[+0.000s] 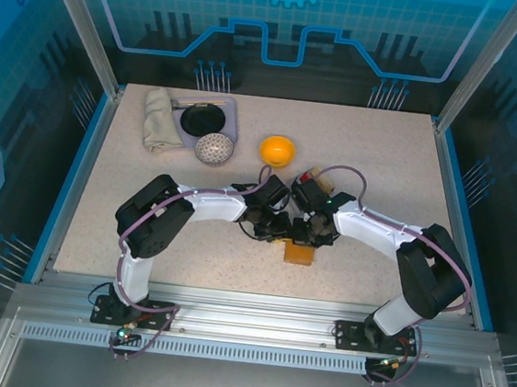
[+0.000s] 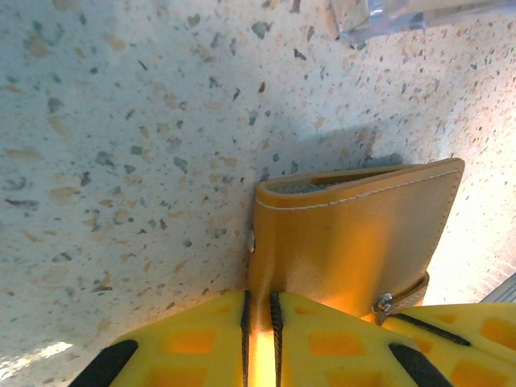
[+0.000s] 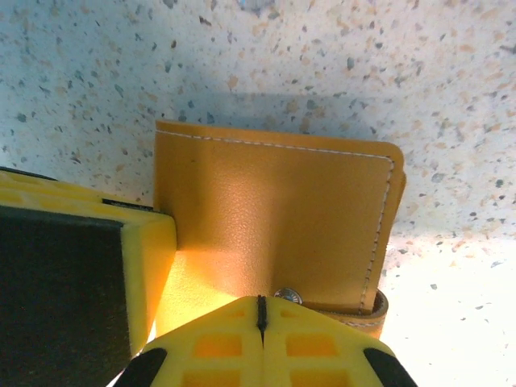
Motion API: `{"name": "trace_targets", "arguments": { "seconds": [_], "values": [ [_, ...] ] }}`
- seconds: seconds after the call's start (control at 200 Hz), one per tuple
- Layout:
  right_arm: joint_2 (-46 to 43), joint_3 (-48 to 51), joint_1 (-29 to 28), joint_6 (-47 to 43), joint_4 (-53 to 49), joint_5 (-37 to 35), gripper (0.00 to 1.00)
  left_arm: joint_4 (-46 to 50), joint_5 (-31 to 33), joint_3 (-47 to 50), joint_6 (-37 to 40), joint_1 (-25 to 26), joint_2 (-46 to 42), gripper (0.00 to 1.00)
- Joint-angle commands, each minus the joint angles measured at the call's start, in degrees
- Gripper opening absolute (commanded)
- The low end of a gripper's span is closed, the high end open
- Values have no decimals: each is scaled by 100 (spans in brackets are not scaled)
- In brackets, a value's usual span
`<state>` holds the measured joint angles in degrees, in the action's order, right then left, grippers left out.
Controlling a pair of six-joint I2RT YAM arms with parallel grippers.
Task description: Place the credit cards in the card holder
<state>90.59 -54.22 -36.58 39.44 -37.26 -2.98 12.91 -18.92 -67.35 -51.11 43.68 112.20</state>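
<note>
A leather card holder [image 3: 274,218], folded, over the middle of the surface [image 3: 322,64], is pinched at one edge by the left fingers [image 2: 230,314] and near its snap [image 3: 282,295] by the right fingers [image 3: 250,316]; it looks light and supple, best gripped at its edges.

Robotics lab test cell: a left arm [image 1: 193,203] and right arm [image 1: 380,229] bolted to an aluminium rail [image 1: 254,321] beside a speckled table [image 1: 142,246], enclosed by metal posts [image 1: 78,17] and blue panels [image 1: 369,20] (printed with gear and circuit motifs).
</note>
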Motion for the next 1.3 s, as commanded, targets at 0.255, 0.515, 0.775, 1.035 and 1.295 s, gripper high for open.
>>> {"name": "trace_targets", "arguments": {
  "seconds": [0.255,0.515,0.775,1.035,1.295],
  "values": [
    [-28,-139,98,8,-20,-162,0,28,71,42,-58,48,75,17],
    [308,56,132,80,397,-294,0,36,64,24,-39,44,67,17],
    [239,22,27,46,219,-334,0,63,72,38,-22,50,61,17],
    [-452,-95,186,-22,-76,-207,0,58,94,37,-31,46,65,17],
    [77,-115,257,-7,322,-128,0,39,72,56,-22,46,56,17]
  ]
}}
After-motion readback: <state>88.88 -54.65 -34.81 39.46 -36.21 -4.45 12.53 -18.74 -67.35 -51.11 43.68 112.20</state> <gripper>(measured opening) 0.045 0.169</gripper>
